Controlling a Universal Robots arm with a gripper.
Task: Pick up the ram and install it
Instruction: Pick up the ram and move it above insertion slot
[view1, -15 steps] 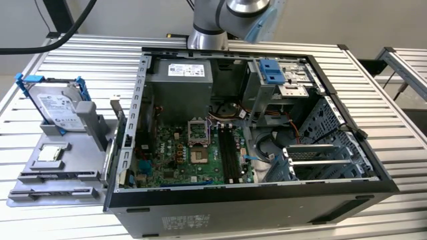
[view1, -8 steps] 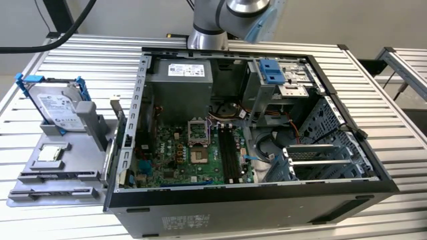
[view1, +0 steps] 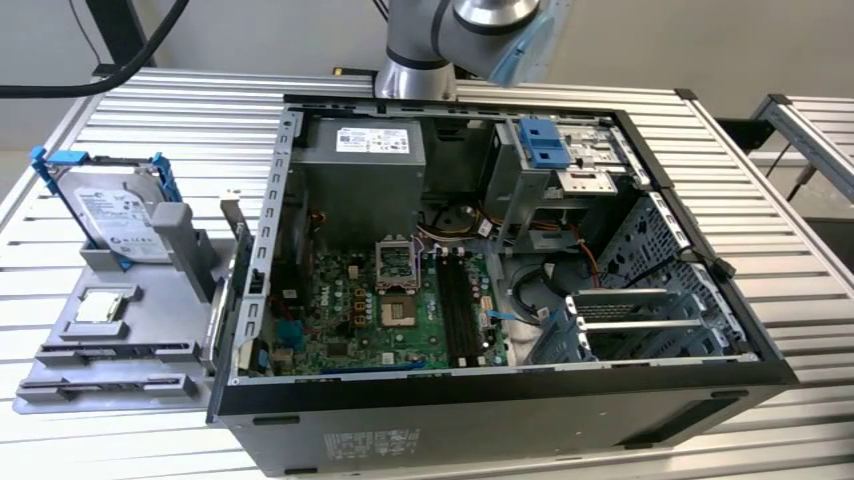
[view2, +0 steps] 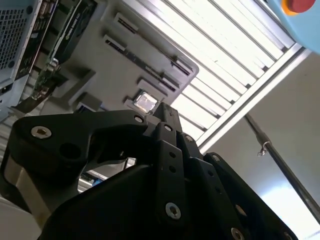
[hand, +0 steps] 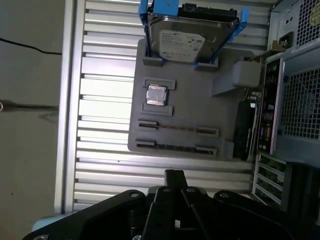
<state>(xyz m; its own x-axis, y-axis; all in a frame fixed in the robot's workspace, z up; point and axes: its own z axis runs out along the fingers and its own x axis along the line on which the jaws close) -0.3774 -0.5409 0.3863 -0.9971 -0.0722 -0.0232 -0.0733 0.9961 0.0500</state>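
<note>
Right, your fingers (hand: 173, 175) are sitting pressed together, pinching nothing, hanging well above the counter (hand: 105, 100) beside the case (view1: 534, 400). The ram (hand: 175, 147) is lying in the grey tray (hand: 225, 110), in the slot farthest from the drive (hand: 187, 37) and nearest the fingertips, yet well apart from them. Its long axis is running across the line from fingers to tray, so you are facing its long side, not its end.

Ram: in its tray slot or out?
In: the ram sits in a slot of the gray tray beside the computer case, first wrist view.
</note>
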